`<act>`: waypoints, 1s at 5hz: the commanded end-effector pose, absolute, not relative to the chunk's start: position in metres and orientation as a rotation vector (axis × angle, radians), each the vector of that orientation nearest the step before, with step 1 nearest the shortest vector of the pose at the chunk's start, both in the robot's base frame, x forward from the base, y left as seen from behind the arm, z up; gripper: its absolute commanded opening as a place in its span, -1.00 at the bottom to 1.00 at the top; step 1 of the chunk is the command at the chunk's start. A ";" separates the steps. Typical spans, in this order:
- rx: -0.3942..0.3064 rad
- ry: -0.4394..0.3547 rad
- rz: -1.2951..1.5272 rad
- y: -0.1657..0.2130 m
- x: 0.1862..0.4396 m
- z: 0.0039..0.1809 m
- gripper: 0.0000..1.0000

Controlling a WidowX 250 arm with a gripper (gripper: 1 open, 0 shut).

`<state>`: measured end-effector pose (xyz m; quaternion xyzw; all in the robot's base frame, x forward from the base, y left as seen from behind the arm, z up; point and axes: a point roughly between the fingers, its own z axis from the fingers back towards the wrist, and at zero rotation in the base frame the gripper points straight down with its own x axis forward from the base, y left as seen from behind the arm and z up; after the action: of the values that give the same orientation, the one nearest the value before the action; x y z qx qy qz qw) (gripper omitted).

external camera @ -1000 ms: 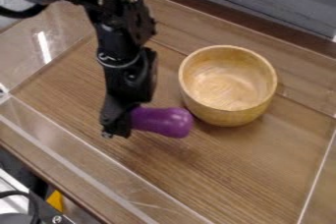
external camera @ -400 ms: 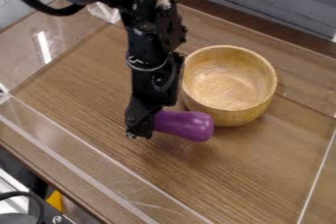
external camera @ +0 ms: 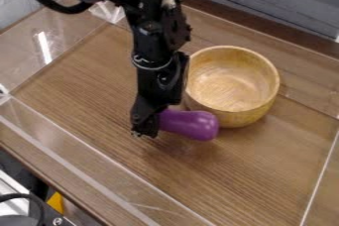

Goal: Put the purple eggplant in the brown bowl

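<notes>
As only one camera view is supplied, all findings below come from it, w/ the brown bowl point(external camera: 233, 87) taken as ref. point.

Brown bowl: round, light wood, thick wall, smooth tan inside. Sits upright on the wooden table point(external camera: 79, 91). Nothing seen inside it.

Purple eggplant point(external camera: 189, 124): glossy, held on its side just above the table, just in front-left of the bowl, close to the bowl's near wall. Its right end appears to reach the bowl's outer wall; contact vs. a small gap cannot be told at this res. Stem cap not visible, as the left end is hidden behind the claw.

Gripper point(external camera: 149, 123): black, pointing straight down, low over the table, left of the bowl and lower in frame than its rim. Fingers sit at the eggplant's left end and appear closed round it, so the jaws read as clamped on the eggplant, though the dark fingers blur together and the grip is judged approx. The arm point(external camera: 149, 32) rises from there toward the upper left of frame, passing beside the bowl's left rim.

Clear plastic walls point(external camera: 40, 47) border the table, well apart from the bowl on the left and front sides.
</notes>
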<state>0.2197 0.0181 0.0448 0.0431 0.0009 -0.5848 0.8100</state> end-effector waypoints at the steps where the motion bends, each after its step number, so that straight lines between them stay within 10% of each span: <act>1: 0.123 -0.032 -1.183 0.024 0.229 0.051 -1.00; 5: 0.121 -0.035 -0.919 -0.002 0.228 0.071 -1.00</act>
<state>0.2167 0.0004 0.0568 0.0462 0.0124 -0.4459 0.8938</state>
